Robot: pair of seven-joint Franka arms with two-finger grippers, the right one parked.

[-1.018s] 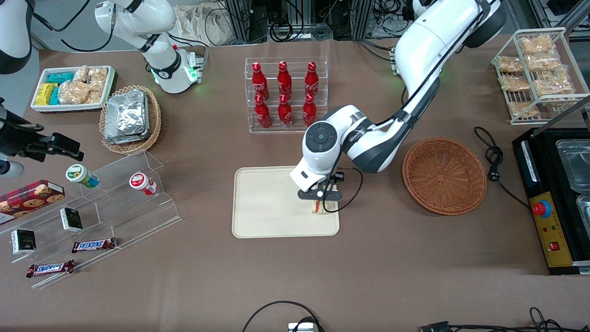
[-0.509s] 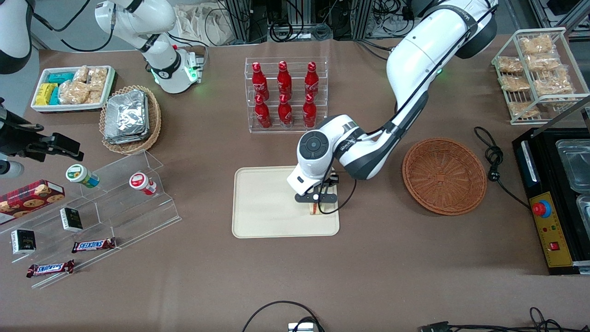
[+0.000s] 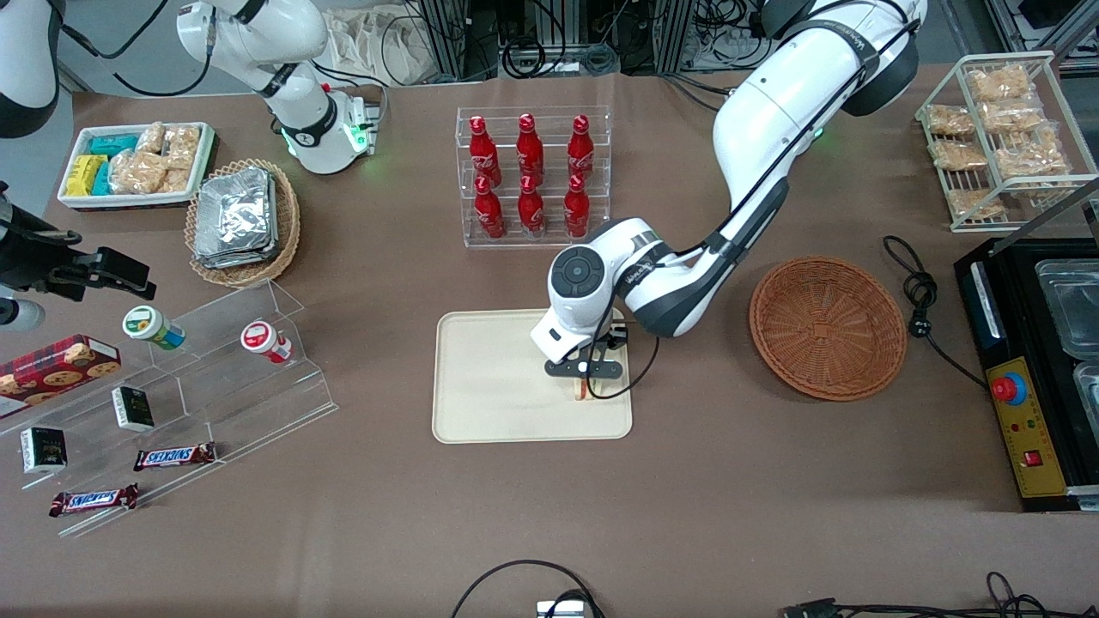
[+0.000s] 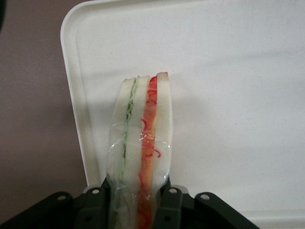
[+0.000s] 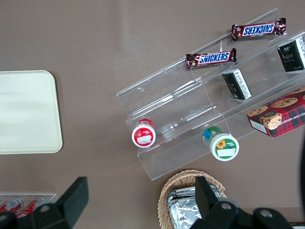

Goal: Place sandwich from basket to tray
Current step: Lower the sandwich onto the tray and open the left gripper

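Gripper (image 3: 585,388) hangs low over the tray (image 3: 489,386), near the rim closest to the basket (image 3: 828,328). Fingers (image 4: 167,206) are opening around the sandwich (image 4: 140,157), standing on edge on the tray. Basket sits on the worktop (image 3: 687,498) beside the tray.

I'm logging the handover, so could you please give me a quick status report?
Gripper opening around sandwich, over the tray. Sandwich being released. Basket holds nothing. Nothing in the way.
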